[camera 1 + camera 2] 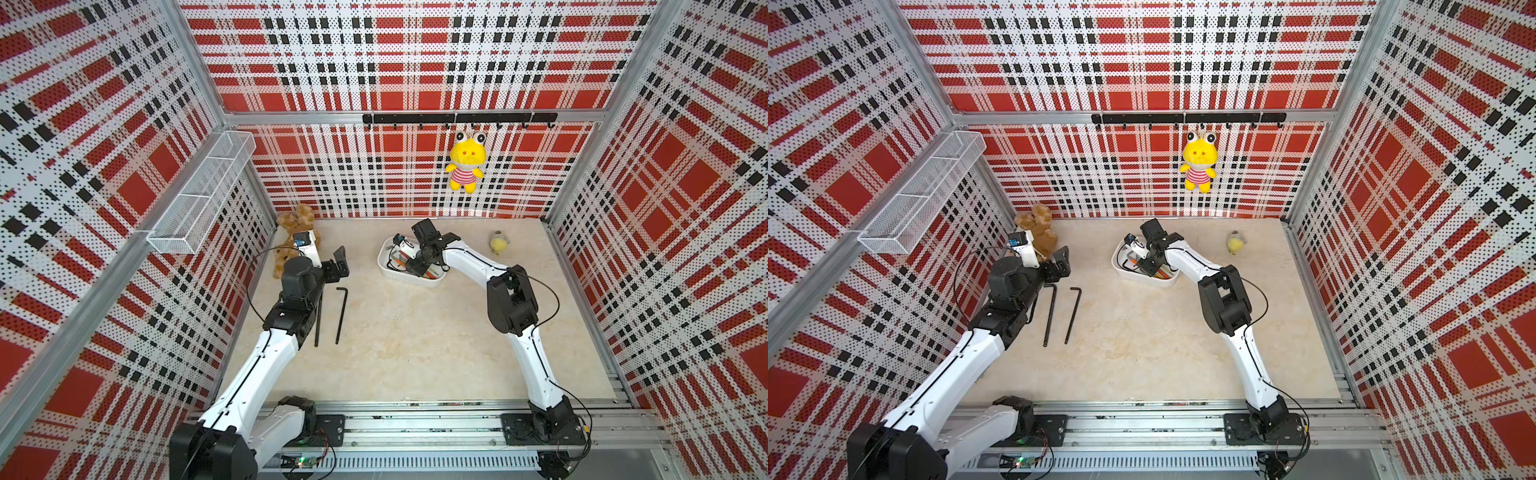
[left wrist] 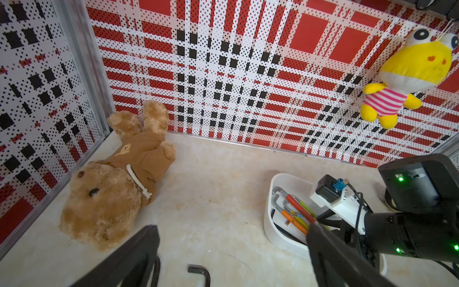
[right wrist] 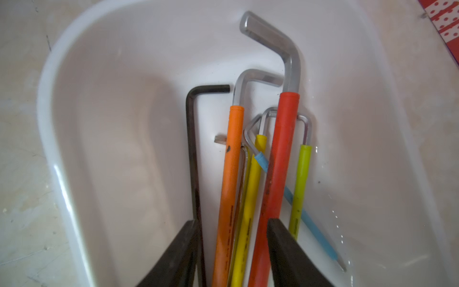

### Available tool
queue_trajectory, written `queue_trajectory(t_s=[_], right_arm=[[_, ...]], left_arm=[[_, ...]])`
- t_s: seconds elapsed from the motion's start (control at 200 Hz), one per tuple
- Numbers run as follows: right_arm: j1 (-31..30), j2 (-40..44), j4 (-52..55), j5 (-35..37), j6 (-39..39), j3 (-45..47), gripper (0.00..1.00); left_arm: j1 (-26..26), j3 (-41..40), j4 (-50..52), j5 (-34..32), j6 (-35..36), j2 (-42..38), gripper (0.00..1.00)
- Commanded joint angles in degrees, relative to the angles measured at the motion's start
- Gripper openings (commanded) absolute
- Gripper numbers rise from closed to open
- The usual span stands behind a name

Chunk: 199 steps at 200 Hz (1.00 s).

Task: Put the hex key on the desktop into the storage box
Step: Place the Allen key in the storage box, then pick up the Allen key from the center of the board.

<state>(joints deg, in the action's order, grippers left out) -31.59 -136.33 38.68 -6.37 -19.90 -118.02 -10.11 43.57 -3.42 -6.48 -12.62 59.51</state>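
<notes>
Red plaid walls point(image 1: 395, 62) fence in the beige surface point(image 1: 415, 353). The left arm point(image 1: 257, 370) rises from the near edge toward its left end and runs along the left edge, with the wrist held about level. The left tool point(image 1: 341, 262) hangs above the surface, jaws spread as wide as they go and nothing between them. The right arm point(image 1: 532, 361) climbs from the near edge toward its right end to a high elbow. From there it slopes toward the far edge, wrist pitched down into the box point(image 1: 388, 268).

A wire basket point(image 1: 199, 195) is fixed to the left wall. A brown bear point(image 1: 297, 220) lies in the far left corner. The white box sits near the middle of the far edge. The right tool point(image 3: 232, 221) is low inside it, jaws partway apart and clamped on nothing. They straddle the sleeved keys point(image 3: 280, 149), and a black boxed key point(image 3: 193, 149) lies along one finger.

A yellow frog point(image 1: 465, 162) hangs on the back wall. Two black hex keys lie side by side on the surface by the left edge, bends toward the far edge. The outer key point(image 1: 1050, 316) is just beside the left arm and the inner key point(image 1: 1073, 316) is near it, with the left tool just past their bends. A small yellow toy point(image 1: 497, 243) rests near the far right corner.
</notes>
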Motion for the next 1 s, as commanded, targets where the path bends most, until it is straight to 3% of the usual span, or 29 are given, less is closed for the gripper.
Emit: queue_trajectory(t_s=[0.0,0.215,0.366,0.476,0.656,0.992], right_arm=[[-0.65,7.16,-2.55,0.85,3.22,1.12,0.54],[-7.34,16.74,-11.13,3.59,12.33,10.85,0.59],[-13.14,16.65,-14.65,3.10,27.51,12.97,0.61],[-17.35,12.23,-14.09,5.92,37.25,9.71,0.60],[-20.88,0.83,-6.40,7.07,48.74,-3.09,0.59],[-24.33,-11.74,1.14,7.82,54.02,-16.98,0.58]], left_arm=[[-0.17,-0.43,-1.24,-0.26,0.32,-1.06,1.00],[-0.26,-0.48,-1.24,-0.44,0.23,-1.06,1.00],[-0.20,-0.33,-1.24,-1.09,0.05,-0.95,1.00],[-0.17,-0.42,-1.24,-2.18,-0.19,-1.77,1.00],[0.23,-0.82,-1.50,-4.33,-0.71,-4.89,1.00],[1.28,-1.91,-2.98,-5.37,-1.44,-8.57,1.00]])
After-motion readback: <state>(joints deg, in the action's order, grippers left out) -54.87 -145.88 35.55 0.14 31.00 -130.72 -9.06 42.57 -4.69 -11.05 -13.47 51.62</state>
